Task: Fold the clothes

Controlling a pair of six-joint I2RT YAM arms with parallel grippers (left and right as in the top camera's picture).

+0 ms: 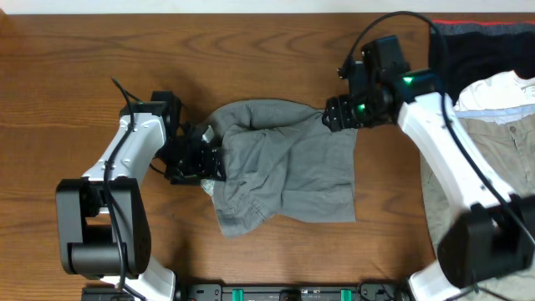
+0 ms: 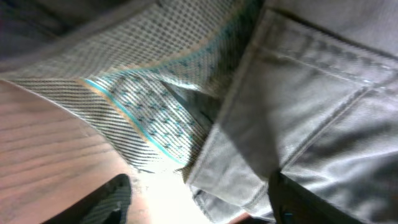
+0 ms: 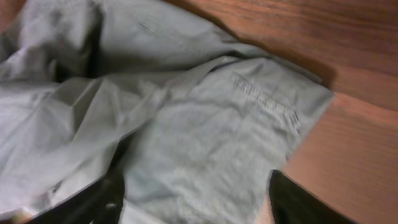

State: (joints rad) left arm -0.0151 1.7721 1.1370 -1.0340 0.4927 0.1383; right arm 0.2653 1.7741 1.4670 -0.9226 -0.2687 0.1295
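Starting on the left: the left gripper is down at the left edge of the grey shorts, right where the cloth is bunched and rolled over on itself. Its wrist cam is basically buried in cloth. You can see a checked paler lining with a teal stripe, and next to it the grey waistband with its stitching. The two dark fingers sit well apart at the bottom of that view with shorts fabric in the gap, so the jaws look spread, not clamped on anything.

The shorts themselves are in the middle of the wooden table, mostly flat but rumpled. The top left is humped up and the lower edge is a bit ragged.

The right gripper is at the top right corner of the shorts. From its wrist cam the fingers are also apart, with cloth lying under and between them and a stitched corner resting flat on the wood.

Far right there's a pile: a black garment with a red edge at the top and beige khaki trousers below it, under the right arm and apart from the shorts.
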